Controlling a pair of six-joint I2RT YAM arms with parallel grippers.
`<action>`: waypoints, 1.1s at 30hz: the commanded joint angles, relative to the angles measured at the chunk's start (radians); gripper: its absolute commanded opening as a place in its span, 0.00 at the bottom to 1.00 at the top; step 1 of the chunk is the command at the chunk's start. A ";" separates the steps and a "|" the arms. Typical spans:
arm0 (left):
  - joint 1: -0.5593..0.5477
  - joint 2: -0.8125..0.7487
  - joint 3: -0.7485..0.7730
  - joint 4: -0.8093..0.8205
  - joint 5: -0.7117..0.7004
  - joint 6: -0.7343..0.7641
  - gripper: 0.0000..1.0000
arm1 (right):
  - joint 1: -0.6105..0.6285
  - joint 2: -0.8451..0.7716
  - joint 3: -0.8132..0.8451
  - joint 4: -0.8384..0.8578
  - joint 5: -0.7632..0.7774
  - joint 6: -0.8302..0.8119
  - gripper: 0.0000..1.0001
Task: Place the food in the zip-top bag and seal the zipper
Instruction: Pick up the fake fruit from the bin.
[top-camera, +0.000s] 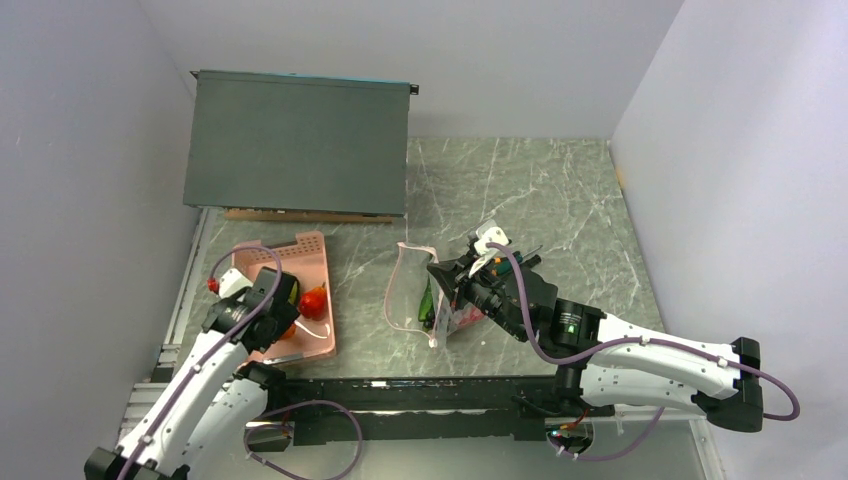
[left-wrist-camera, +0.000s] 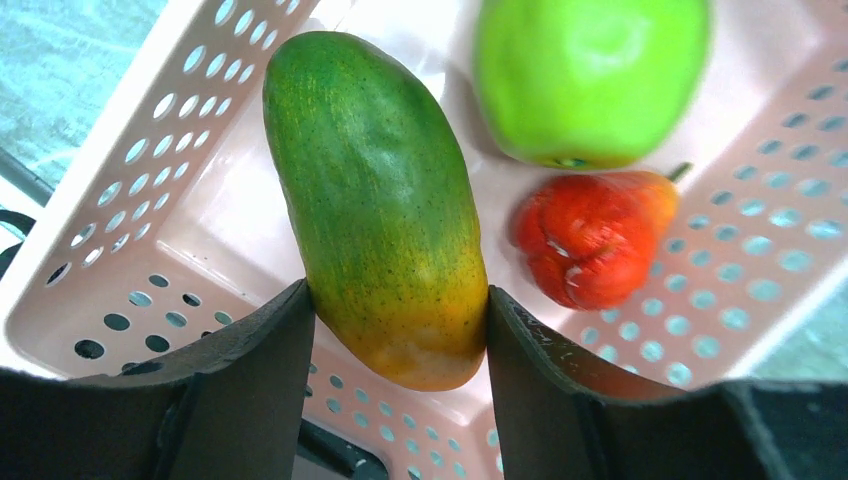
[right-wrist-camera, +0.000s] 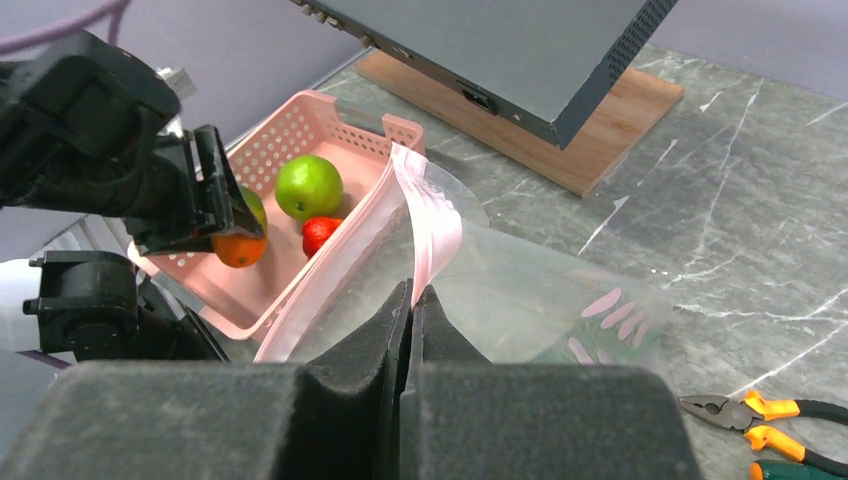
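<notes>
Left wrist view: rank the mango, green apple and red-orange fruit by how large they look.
1. mango: largest, though it looks nearest the camera.
2. green apple: cut off at the top edge, so its full size is unsure.
3. red-orange fruit: smallest.

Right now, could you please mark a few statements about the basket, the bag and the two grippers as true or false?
1. The left gripper has its fingers against both sides of the mango in the pink basket. True.
2. The green apple is already inside the zip-top bag. False: it lies in the basket beside the mango.
3. The right gripper is shut on the bag's pink zipper strip. True.
4. The pliers lie in the basket. False: they lie on the table beside the bag.
</notes>
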 joint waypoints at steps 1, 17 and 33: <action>0.006 -0.085 0.094 -0.047 0.035 0.065 0.31 | 0.004 -0.007 0.023 0.049 0.013 -0.002 0.00; 0.005 -0.260 0.390 0.018 0.407 0.325 0.18 | 0.005 -0.004 0.024 0.047 0.004 0.001 0.00; -0.058 -0.175 0.328 0.659 1.121 0.335 0.10 | 0.004 0.001 0.026 0.047 0.006 0.001 0.00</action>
